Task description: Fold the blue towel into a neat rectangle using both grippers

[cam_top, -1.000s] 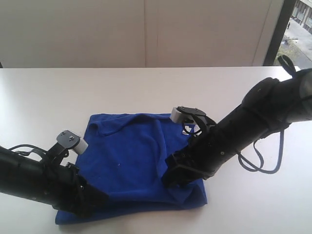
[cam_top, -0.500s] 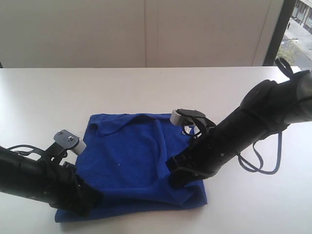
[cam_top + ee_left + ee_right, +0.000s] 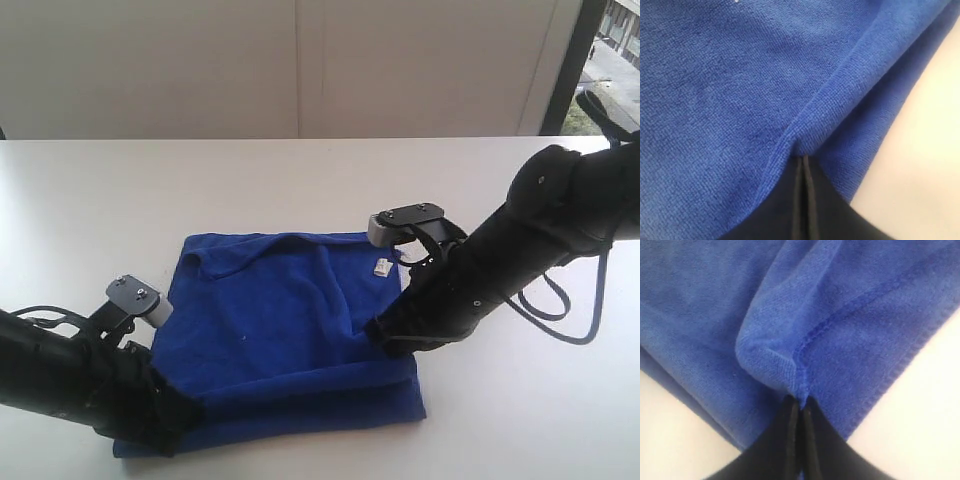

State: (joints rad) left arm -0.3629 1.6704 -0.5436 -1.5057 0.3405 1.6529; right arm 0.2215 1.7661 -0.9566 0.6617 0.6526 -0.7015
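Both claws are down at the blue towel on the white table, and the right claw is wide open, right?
Not quite. The right claw is not wide open; it is pinched shut on a fold of the blue towel, as the right wrist view shows. The rest is right: the left claw is at the towel, on the white table.

White table (image 3: 300, 180), pale panelled wall (image 3: 150, 60) — 1 window (image 3: 615, 45), daylight outside

The towel (image 3: 270, 320) is plain royal blue, its tag (image 3: 384, 267) at two o'clock white; table (image 3: 300, 180) off-white; left arm (image 3: 60, 375) and right arm (image 3: 520, 260) black.
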